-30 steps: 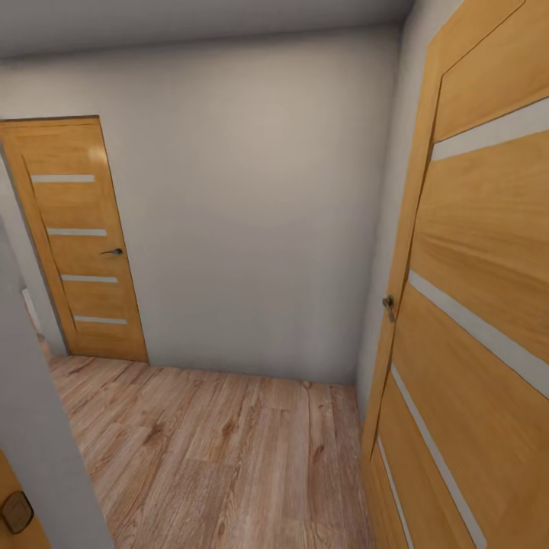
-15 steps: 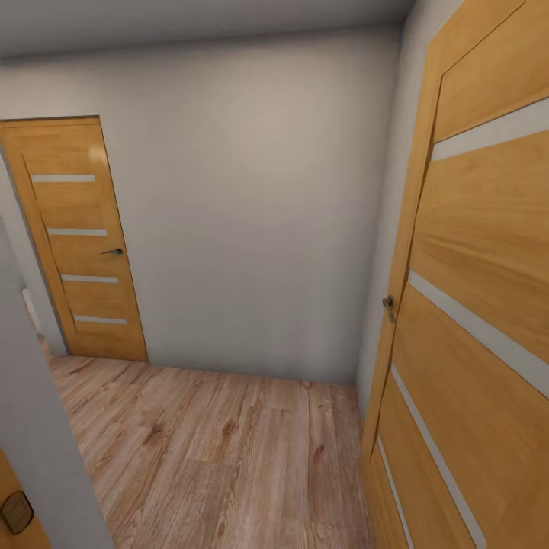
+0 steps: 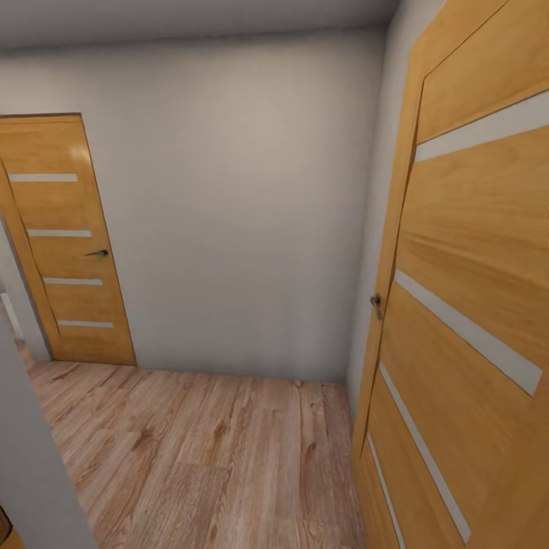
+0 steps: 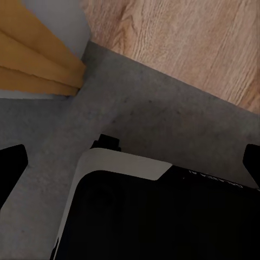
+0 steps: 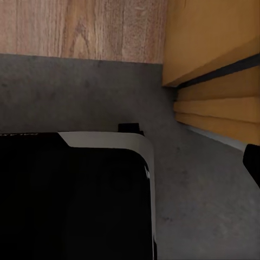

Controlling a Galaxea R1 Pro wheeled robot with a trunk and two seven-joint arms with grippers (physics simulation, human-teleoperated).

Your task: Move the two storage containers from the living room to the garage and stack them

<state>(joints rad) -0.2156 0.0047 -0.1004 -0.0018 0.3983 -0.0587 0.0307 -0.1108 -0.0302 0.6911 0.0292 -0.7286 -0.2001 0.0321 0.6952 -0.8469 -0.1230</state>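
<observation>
Facing pale grey wall, wood-plank floor, striped orange doors L & R, both hands' state unclear.

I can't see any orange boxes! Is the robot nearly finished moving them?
Not by these pictures. Both grippers, left and right, look open with nothing between their fingers. The robot base stands on grey floor at a doorway's edge, facing wood planks and two doors. Fetching and stacking look still to do.

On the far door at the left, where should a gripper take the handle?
Likely the dark lever handle of the far door, on its free end. Come straight on from the hallway, fingers above and below: the bar is thin and level.
</observation>
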